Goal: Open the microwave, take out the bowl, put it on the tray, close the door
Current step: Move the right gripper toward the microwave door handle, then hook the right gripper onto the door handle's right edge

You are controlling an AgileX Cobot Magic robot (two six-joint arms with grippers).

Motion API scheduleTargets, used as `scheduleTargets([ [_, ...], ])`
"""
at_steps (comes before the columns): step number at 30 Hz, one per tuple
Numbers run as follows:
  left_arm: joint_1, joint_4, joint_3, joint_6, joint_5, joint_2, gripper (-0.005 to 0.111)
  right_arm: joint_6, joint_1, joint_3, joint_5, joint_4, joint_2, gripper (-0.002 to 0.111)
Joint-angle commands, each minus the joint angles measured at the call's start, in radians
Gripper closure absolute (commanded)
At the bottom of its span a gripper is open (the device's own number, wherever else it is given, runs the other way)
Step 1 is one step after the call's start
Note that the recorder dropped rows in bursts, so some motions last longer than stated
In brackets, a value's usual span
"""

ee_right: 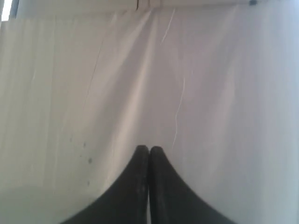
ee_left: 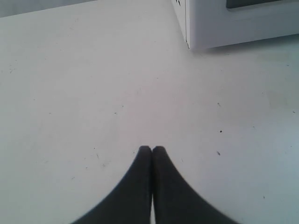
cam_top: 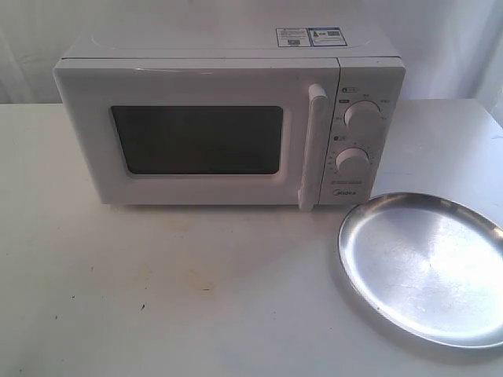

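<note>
Boxy white microwave (cam_top: 228,118), door (cam_top: 196,140) shut, stood at the rear edge of the worktop (cam_top: 157,290); round shiny metal tray (cam_top: 428,267) lay near its front right corner. Dark tapered left gripper (ee_left: 152,149) and right gripper (ee_right: 149,148) were pinched closed, empty.

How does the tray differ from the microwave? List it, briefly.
The microwave is a white box; the tray is a round, shiny silver disc. The microwave stands tall at the back; the tray lies flat, nearer the exterior camera and to the right. The microwave is closed off, its door shut; the tray lies open and bare. Both rest on the white table.
</note>
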Motion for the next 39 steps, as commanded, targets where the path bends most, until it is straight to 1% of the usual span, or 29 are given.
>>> scheduleTargets([
  [1, -0.004, -0.006, -0.002, -0.004, -0.001, -0.002, 0.107, 0.072, -0.003, -0.197, 0.142, -0.354, 0.364, 0.108],
  [5, -0.004, -0.006, -0.002, -0.004, -0.001, -0.002, 0.107, 0.105, -0.003, -0.274, 0.116, -0.475, 0.673, 0.108],
  [6, -0.004, -0.006, -0.002, -0.004, -0.001, -0.002, 0.107, 0.105, -0.003, -0.283, 0.088, -0.492, 0.752, 0.108],
  [8, -0.004, -0.006, -0.002, -0.004, -0.001, -0.002, 0.107, 0.105, -0.003, -0.281, -0.002, -0.519, 0.838, 0.108],
  [9, -0.004, -0.006, -0.002, -0.004, -0.001, -0.002, 0.107, 0.131, -0.003, -0.279, -0.074, -0.576, 0.887, 0.108],
  [11, -0.004, -0.006, -0.002, -0.004, -0.001, -0.002, 0.107, 0.211, -0.009, -0.279, -0.185, -0.751, 0.934, 0.108],
  [12, -0.004, -0.006, -0.002, -0.004, -0.001, -0.002, 0.107, 0.262, -0.016, -0.279, -0.303, -0.914, 0.96, 0.108],
  [14, -0.004, -0.006, -0.002, -0.004, -0.001, -0.002, 0.107, 0.298, -0.033, -0.281, -0.484, -1.148, 0.984, 0.108],
  [16, -0.004, -0.006, -0.002, -0.004, -0.001, -0.002, 0.107, 0.318, -0.053, -0.288, -0.619, -1.299, 0.991, 0.108],
  [18, -0.004, -0.006, -0.002, -0.004, -0.001, -0.002, 0.107, 0.355, -0.087, -0.302, -0.666, -1.413, 0.991, 0.108],
  [21, -0.004, -0.006, -0.002, -0.004, -0.001, -0.002, 0.107, 0.428, -0.152, -0.325, -0.666, -1.474, 0.993, 0.108],
  [26, -0.004, -0.006, -0.002, -0.004, -0.001, -0.002, 0.107, 0.434, -0.256, -0.33, -0.666, -1.506, 1.0, 0.108],
  [30, -0.004, -0.006, -0.002, -0.004, -0.001, -0.002, 0.107, 0.409, -0.303, -0.339, -0.666, -1.46, 1.062, 0.108],
  [31, -0.004, -0.006, -0.002, -0.004, -0.001, -0.002, 0.107, 0.407, -0.305, -0.344, -0.652, -1.431, 1.087, 0.108],
  [33, -0.004, -0.006, -0.002, -0.004, -0.001, -0.002, 0.107, 0.398, -0.305, -0.361, -0.588, -1.31, 1.172, 0.108],
  [34, -0.004, -0.006, -0.002, -0.004, -0.001, -0.002, 0.107, 0.387, -0.305, -0.369, -0.579, -1.219, 1.231, 0.108],
  [35, -0.004, -0.006, -0.002, -0.004, -0.001, -0.002, 0.107, 0.379, -0.305, -0.375, -0.588, -1.161, 1.256, 0.108],
  [36, -0.004, -0.006, -0.002, -0.004, -0.001, -0.002, 0.107, 0.364, -0.305, -0.376, -0.638, -1.043, 1.288, 0.108],
  [39, -0.004, -0.006, -0.002, -0.004, -0.001, -0.002, 0.107, 0.307, -0.303, -0.376, -0.666, -0.996, 1.317, 0.108],
])
